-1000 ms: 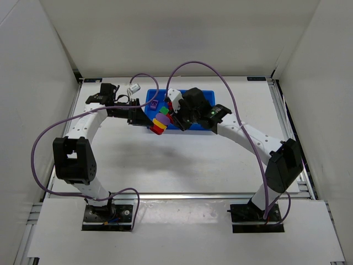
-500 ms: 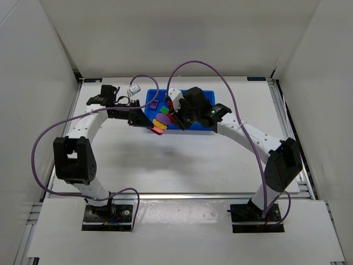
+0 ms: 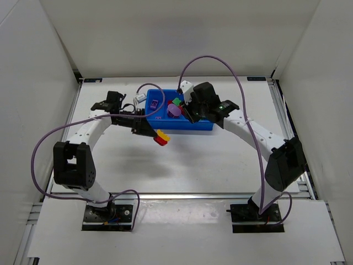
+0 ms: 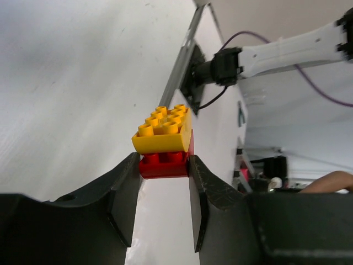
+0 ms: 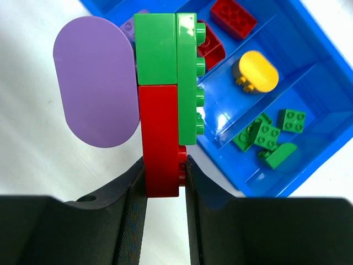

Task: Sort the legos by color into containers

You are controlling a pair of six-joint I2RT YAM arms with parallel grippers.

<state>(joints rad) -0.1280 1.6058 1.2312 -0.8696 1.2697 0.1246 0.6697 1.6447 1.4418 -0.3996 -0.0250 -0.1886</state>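
Two-piece stack: a yellow brick (image 4: 164,131) sits studs-up on a red brick (image 4: 164,164). In the overhead view the pair is outside the tray, just off its near left corner.
Left end effector (image 4: 163,168): clenched on the red brick, one finger against each side. The yellow brick sits above the fingertips.
Four-piece clump: a purple oval (image 5: 96,83), a green block (image 5: 156,49), a long green brick (image 5: 186,83) with studs and a red block (image 5: 159,138) are locked together. In the overhead view the clump hangs over the middle of the tray.
Right end effector (image 5: 165,174): grasping the clump by the near end of the red block, fingers pressed to both its faces.
Tray (image 5: 314,94): bright blue, split by ribs into side-by-side compartments, resting on the white bench (image 3: 176,160).
Red compartment: red pieces (image 5: 234,17), one studded brick in clear view and another partly behind the clump.
Yellow compartment: next to the red one, holding a single yellow oval (image 5: 256,72).
Green compartment: next again, with several small green pieces (image 5: 267,135) in a loose cluster.
Left-end compartment: a purple piece (image 3: 154,103), seen from overhead.
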